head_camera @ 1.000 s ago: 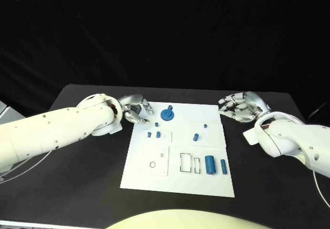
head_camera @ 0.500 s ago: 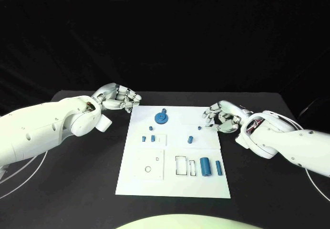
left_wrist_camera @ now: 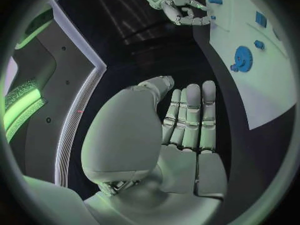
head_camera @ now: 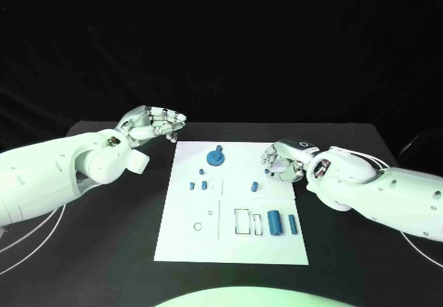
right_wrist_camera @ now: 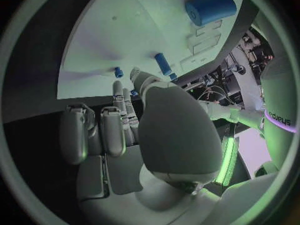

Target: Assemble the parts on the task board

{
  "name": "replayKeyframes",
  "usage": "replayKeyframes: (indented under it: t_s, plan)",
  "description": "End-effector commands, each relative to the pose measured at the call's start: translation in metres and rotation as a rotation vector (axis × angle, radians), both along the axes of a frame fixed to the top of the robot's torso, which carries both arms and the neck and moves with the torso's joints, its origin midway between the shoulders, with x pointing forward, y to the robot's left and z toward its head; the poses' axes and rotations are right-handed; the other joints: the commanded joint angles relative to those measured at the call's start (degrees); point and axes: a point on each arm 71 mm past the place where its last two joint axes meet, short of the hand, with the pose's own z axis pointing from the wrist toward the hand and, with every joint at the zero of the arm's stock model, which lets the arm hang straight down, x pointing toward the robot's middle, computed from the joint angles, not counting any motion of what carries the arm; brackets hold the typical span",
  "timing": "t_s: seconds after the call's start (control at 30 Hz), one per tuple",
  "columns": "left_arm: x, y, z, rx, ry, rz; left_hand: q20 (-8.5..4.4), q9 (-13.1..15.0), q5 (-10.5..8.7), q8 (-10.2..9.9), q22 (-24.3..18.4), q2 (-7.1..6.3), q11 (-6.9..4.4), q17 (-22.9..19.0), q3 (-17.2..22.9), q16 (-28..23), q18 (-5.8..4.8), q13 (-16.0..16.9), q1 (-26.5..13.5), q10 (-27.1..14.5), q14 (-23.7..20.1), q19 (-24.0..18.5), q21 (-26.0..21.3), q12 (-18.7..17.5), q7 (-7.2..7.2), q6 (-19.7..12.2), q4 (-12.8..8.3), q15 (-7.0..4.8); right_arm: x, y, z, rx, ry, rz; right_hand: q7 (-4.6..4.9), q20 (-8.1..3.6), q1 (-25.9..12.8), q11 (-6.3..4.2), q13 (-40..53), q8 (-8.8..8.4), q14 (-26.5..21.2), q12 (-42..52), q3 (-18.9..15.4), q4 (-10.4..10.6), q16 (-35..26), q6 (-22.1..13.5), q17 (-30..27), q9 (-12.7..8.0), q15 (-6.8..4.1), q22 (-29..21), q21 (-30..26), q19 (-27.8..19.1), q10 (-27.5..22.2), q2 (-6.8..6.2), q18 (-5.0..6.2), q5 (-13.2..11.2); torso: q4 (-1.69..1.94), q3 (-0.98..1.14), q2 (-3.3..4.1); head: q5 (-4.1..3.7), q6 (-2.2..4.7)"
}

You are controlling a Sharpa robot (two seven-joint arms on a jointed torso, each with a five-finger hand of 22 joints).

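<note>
Gear sits on task board.

Left hand now off the board, above the black table past the board's far left corner; a second ago it sat at the board's left edge beside the gear. Fingers lie side by side, holding nothing

Right hand has come in from the table past the board's far right corner and is now over the board's right edge, near the short peg. Fingers curled, nothing in them

Whole head picture has shifted between frames: camera moved, so the board's apparent shift is no move of the parts
</note>
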Motion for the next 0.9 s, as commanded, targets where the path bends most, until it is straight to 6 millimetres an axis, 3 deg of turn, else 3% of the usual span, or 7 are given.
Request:
replayKeyframes:
  t_s: [0.03, 0.2, 0.47, 0.9]
  plan:
    - [0.000, -0.001, 0.003, -0.065, -0.007, 0.002, -0.48, 0.0, 0.23, 0.1, -0.1, 0.01, -0.02, -0.1, 0.3, -0.3, 0.41, -0.1, -0.6, 0.3, 0.1, 0.0, -0.3, 0.1, 0.06, 0.0, 0.0, -0.33, 0.001, 0.003, -0.002, -0.102, -0.025, -0.005, -0.06, -0.05, -0.5, 0.02, -0.2, -0.23, 2.2, -0.2, -0.2, -0.1, 0.1, 0.6, -0.2, -0.1, 0.33, 8.9, 1.0, 1.7, -0.1, 0.25, -0.12, 0.2, 0.02, -0.07, 0.00, -0.05, -0.08]
    - [-0.001, -0.001, 0.003, -0.067, -0.003, 0.007, -0.49, 0.0, 0.23, 0.1, -0.1, 0.00, -0.02, -0.1, 0.4, -0.4, 0.41, -0.1, -0.7, 0.3, 0.1, 0.1, -0.4, 0.1, 0.09, -0.1, 0.1, -0.34, 0.002, 0.008, -0.003, -0.135, -0.033, -0.007, -0.20, -0.11, -0.4, -0.11, -0.9, -0.30, 2.3, -0.3, 0.9, -0.3, 0.2, 1.2, -0.1, -0.2, 0.24, 9.3, 1.7, 2.0, 0.7, 1.02, -0.27, 0.3, -0.02, -0.06, 0.01, -0.14, -0.03]
    - [-0.001, -0.002, 0.003, -0.068, 0.006, 0.001, -0.50, 0.0, 0.22, 0.1, -0.2, -0.02, 0.00, -0.2, 0.4, -0.4, 0.41, -0.2, -0.7, 0.3, 0.1, 0.1, -0.4, 0.1, 0.12, -0.2, 0.1, -0.34, 0.005, 0.013, -0.005, -0.166, -0.042, -0.009, -0.36, -0.18, -0.4, -0.22, -1.4, -0.31, 2.4, -0.5, 1.9, -0.5, 0.3, 1.6, 0.0, -0.2, 0.16, 9.5, 2.0, 2.2, 1.2, 1.19, -0.32, 0.3, -0.07, 0.06, -0.03, 0.03, -0.29]
    - [-0.002, -0.002, 0.002, -0.062, 0.019, 0.002, -0.53, -0.1, 0.17, 0.0, -0.3, 0.13, 0.02, -0.3, 0.6, -0.5, 0.41, -0.3, -0.7, 0.3, 0.3, 0.3, -0.6, 0.1, 0.22, -0.4, 0.0, -0.35, 0.006, 0.015, -0.012, -0.193, -0.009, -0.010, -0.71, -0.42, -0.6, -0.59, -2.8, -0.18, 2.5, -0.9, 5.2, -1.8, 0.5, 3.1, 0.2, -0.1, -0.16, 10.1, 2.8, 2.5, 3.0, 1.46, -0.50, 0.2, -0.06, 0.05, -0.06, 0.00, -0.51]
